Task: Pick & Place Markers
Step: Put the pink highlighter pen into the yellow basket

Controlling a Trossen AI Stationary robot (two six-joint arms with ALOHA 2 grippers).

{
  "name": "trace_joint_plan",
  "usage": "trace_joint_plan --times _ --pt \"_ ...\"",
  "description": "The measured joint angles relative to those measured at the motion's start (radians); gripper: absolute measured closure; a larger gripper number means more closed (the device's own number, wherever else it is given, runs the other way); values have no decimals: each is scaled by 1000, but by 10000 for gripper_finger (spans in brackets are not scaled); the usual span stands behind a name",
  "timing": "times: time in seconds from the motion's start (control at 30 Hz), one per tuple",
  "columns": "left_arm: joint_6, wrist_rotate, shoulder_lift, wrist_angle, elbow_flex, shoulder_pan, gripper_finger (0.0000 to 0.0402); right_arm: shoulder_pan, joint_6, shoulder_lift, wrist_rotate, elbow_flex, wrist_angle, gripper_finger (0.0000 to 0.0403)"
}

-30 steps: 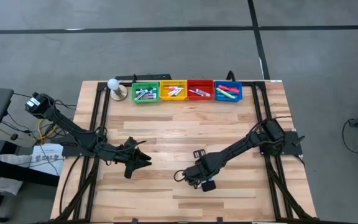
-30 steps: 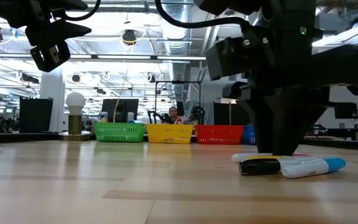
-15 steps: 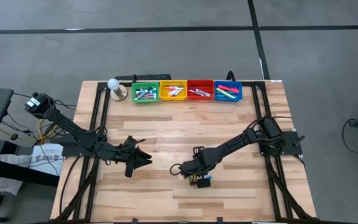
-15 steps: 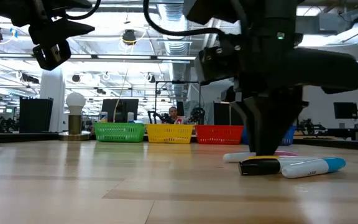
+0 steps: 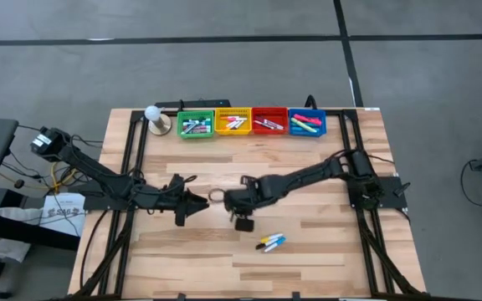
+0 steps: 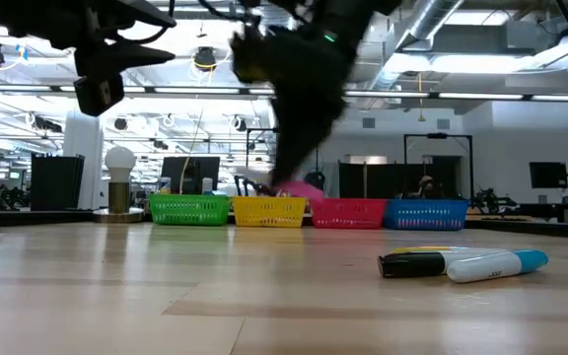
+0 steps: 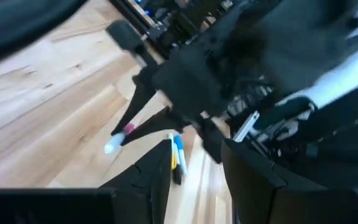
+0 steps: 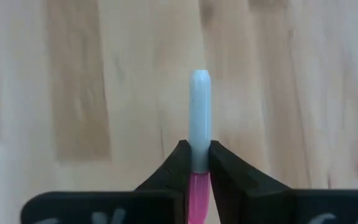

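You see a table (image 5: 308,167) of pale wood planks, smooth with a soft sheen. At twelve o'clock the four bins (image 5: 252,122) look like latticed plastic. The pink marker (image 8: 199,124) between the matt black fingers (image 8: 178,163) is smooth, slightly glossy plastic, like the three markers (image 6: 461,262) lying at five o'clock. The arms (image 5: 308,177) look matt dark.

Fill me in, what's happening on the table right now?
The right tool is shut on a pink and white marker, held above the middle of the table. Three more markers lie on the wood nearer the front edge. The left tool hangs close by with nothing in it. The four bins at the back already hold markers.
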State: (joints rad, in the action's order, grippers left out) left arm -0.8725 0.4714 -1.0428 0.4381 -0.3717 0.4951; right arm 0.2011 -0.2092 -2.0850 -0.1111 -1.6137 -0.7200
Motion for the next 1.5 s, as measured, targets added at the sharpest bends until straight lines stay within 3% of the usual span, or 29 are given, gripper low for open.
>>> trace_joint_plan --times 0.23,0.37,0.53,0.67,0.83,1.0,1.27,1.5 --pt "-157 103 0 0 0 -76 262 -67 7 3 198 -128 44 378" --pt "-165 113 0 0 0 -125 262 -100 7 3 262 -186 48 379" --pt "-102 112 3 4 0 -163 262 -134 17 5 270 -235 33 365" --pt "5 112 15 12 0 -207 262 -170 95 5 273 -257 -23 376" --pt "131 112 52 21 0 -301 262 -244 188 5 270 -259 -92 380" --pt "131 112 61 44 0 -416 262 -339 250 5 270 -259 -131 362" --pt "154 -138 44 53 -26 -639 262 -508 393 5 271 -259 -67 381" --pt "264 -349 -57 55 -60 -855 262 -649 427 5 271 -259 42 360"
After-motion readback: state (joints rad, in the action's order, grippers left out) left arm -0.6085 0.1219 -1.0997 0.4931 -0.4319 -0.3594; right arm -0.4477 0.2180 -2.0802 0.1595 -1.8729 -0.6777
